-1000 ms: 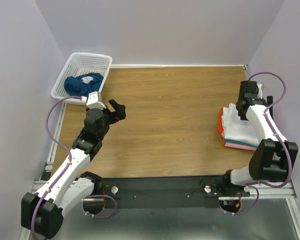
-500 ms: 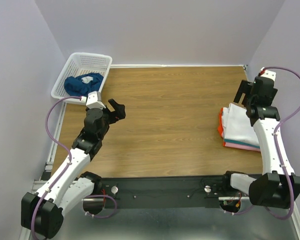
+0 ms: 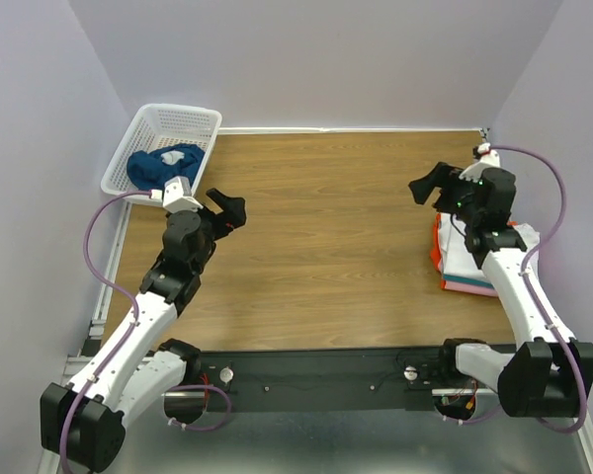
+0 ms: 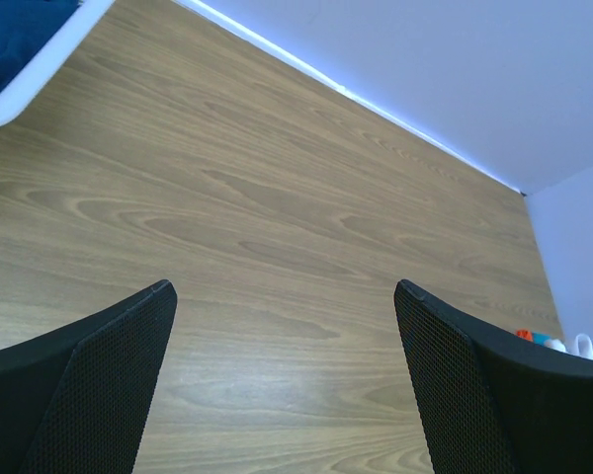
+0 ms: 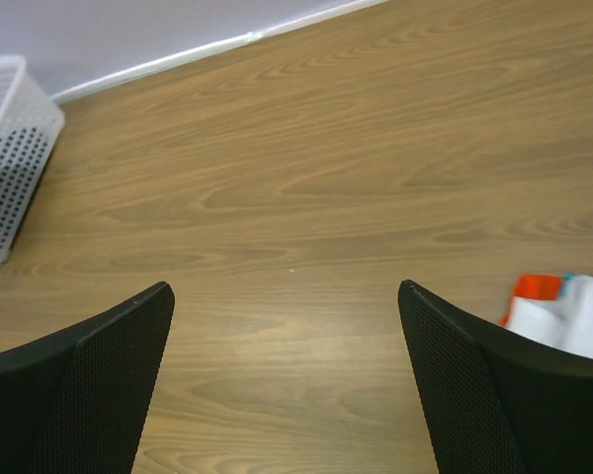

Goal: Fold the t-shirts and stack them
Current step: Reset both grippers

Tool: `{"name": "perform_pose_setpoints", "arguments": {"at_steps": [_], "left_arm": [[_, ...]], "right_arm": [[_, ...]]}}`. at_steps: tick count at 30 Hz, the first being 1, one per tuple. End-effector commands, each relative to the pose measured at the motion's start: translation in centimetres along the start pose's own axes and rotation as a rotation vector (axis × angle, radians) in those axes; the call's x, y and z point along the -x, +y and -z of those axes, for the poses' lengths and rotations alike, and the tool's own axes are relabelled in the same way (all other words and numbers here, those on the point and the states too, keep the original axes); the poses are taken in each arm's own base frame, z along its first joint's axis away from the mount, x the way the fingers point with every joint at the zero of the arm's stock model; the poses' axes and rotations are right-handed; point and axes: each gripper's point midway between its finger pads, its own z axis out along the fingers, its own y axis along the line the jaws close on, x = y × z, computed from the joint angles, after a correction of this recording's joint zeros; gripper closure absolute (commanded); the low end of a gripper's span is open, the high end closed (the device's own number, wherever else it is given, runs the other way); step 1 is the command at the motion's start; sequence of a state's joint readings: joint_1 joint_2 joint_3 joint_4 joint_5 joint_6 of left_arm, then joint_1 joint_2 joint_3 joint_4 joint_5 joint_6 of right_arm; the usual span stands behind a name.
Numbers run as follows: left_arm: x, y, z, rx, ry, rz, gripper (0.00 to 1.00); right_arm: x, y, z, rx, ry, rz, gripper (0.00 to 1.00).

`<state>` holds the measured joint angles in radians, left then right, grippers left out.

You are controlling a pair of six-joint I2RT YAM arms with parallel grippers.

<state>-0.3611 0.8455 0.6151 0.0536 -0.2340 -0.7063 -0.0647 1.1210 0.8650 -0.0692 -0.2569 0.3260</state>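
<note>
At the table's (image 3: 326,227) right edge, folded t-shirts (image 3: 460,265) lie stacked; a dark blue shirt (image 3: 156,166) sits in the basket (image 3: 178,120). Left gripper (image 3: 227,207) and right gripper (image 3: 428,184) hang wide open, empty.

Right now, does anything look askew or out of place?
Nothing spilled or damaged. The stack is slightly uneven, orange and pink edges showing under the white top. A blue shirt lies crumpled in the basket, not yet folded.
</note>
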Motion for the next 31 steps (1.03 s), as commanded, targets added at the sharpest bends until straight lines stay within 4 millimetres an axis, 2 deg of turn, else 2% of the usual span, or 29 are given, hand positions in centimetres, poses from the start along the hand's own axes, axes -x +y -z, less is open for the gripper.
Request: {"name": "perform_pose_setpoints", "arguments": {"at_steps": [1, 3, 4, 6, 7, 8, 13, 19, 31], "left_arm": [[2.6, 0.3, -0.5, 0.082, -0.067, 0.012, 0.02], [2.3, 0.5, -0.7, 0.103, -0.039, -0.012, 0.02], [2.6, 0.2, -0.9, 0.104, -0.036, -0.014, 0.02], [2.2, -0.2, -1.1, 0.080, -0.010, -0.047, 0.02], [2.1, -0.7, -1.2, 0.052, -0.001, -0.065, 0.02], [1.9, -1.1, -1.1, 0.026, 0.010, -0.071, 0.02], [1.1, -0.1, -1.0, 0.044, 0.008, -0.074, 0.02], [1.5, -0.1, -1.2, 0.044, -0.014, -0.083, 0.02], [1.8, 0.4, -1.6, 0.086, -0.022, -0.079, 0.02]], "right_arm": [[-1.9, 5.2, -1.1, 0.121, -0.024, 0.027, 0.00], [-3.7, 5.8, -1.5, 0.107, 0.000, 0.040, 0.00], [-5.5, 5.6, -1.9, 0.085, 0.019, 0.040, 0.00], [-6.5, 5.0, -2.0, 0.059, 0.021, 0.019, 0.00], [-6.3, 5.0, -2.0, 0.056, -0.006, -0.010, 0.00], [-7.2, 4.4, -1.6, 0.043, -0.011, -0.017, 0.00], [-6.9, 3.5, -0.8, 0.008, -0.061, -0.014, 0.00], [-6.0, 4.2, -0.2, 0.032, -0.081, -0.013, 0.00], [-5.0, 3.7, 0.6, 0.002, -0.131, -0.009, 0.00]]}}
